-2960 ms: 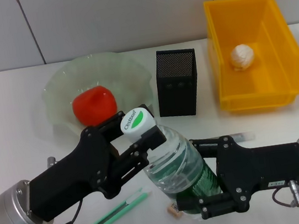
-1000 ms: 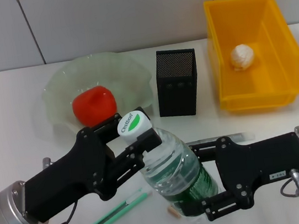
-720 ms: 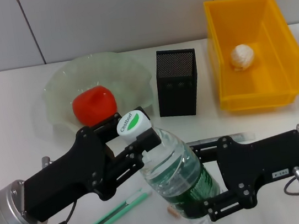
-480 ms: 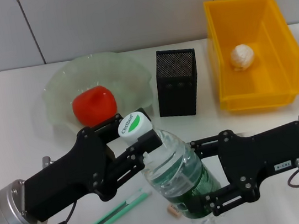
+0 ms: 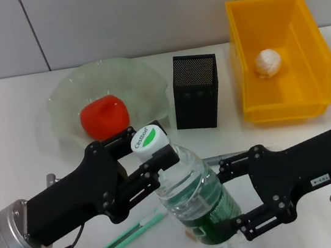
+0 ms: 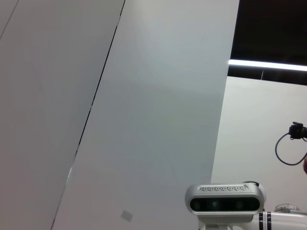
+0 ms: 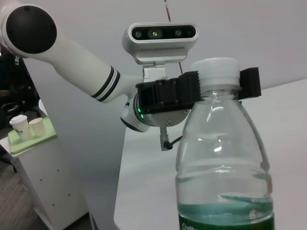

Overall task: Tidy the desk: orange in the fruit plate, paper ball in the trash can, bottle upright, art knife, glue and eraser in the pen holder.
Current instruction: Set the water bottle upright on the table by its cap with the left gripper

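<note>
Bottle (image 5: 196,201) is held tilted in the air above the white desk (image 5: 6,134), between the two arms. Clear plastic, green label low on the body, white cap with a green leaf mark.

Left gripper (image 5: 149,146) is at the bottle's neck, just under the cap; its black fingers (image 5: 166,155) sit closed on either side of the neck. The right wrist view confirms it: black pads (image 7: 169,92) flank the neck directly below the cap, pressed against it.

Right gripper (image 5: 228,198) reaches in from the right at the height of the label. One finger lies behind the bottle, the other in front; they stand spread wide around the body with a visible gap, not clamping it.

Orange (image 5: 104,118) rests in the pale green fruit plate (image 5: 62,92), back left. Black mesh pen holder (image 5: 196,91) stands upright at the centre back. Paper ball (image 5: 267,63) lies inside the yellow bin (image 5: 286,107), back right.

Green art knife (image 5: 128,235) lies flat on the desk just left of the bottle, under the left arm. A small tan object peeks out at the bottle's base; too hidden to tell what it is. A thin grey stick shows behind the right gripper's upper finger, mostly covered.

Left wrist view shows only wall panels and a camera head.
</note>
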### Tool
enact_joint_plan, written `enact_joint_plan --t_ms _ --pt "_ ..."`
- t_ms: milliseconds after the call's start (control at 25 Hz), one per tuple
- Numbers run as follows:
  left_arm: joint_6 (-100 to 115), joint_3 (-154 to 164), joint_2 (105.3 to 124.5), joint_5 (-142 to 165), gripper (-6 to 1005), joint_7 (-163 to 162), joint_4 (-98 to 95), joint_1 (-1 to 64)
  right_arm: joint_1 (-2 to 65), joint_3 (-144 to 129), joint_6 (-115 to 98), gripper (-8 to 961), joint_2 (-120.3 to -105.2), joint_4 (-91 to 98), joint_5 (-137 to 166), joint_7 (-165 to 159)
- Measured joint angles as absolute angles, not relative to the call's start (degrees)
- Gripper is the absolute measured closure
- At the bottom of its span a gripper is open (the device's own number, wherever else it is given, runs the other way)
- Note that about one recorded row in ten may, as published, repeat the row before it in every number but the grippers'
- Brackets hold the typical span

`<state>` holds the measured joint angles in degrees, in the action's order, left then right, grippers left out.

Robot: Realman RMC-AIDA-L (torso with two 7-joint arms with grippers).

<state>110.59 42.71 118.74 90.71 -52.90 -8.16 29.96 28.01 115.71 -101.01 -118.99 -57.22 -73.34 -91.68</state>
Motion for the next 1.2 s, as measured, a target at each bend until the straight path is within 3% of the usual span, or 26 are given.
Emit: enact_joint_plan --t_ms 400,760,1200 --pt "110.5 43.1 118.67 90.7 559 -52.9 -9.3 29.5 27.5 116.0 -102.1 174 -118.51 -60.8 -73.2 -94.9" --pt "110.4 42.3 118.51 90.2 559 -52.9 -13.9 27.3 22.9 121.1 -102.6 174 -118.82 -61.2 -73.0 -92.3" --pt "104.7 33.5 118.43 90.1 560 -45.4 -17.5 24.0 17.7 127.9 -104.5 175 -119.09 -48.7 -77.9 -69.5"
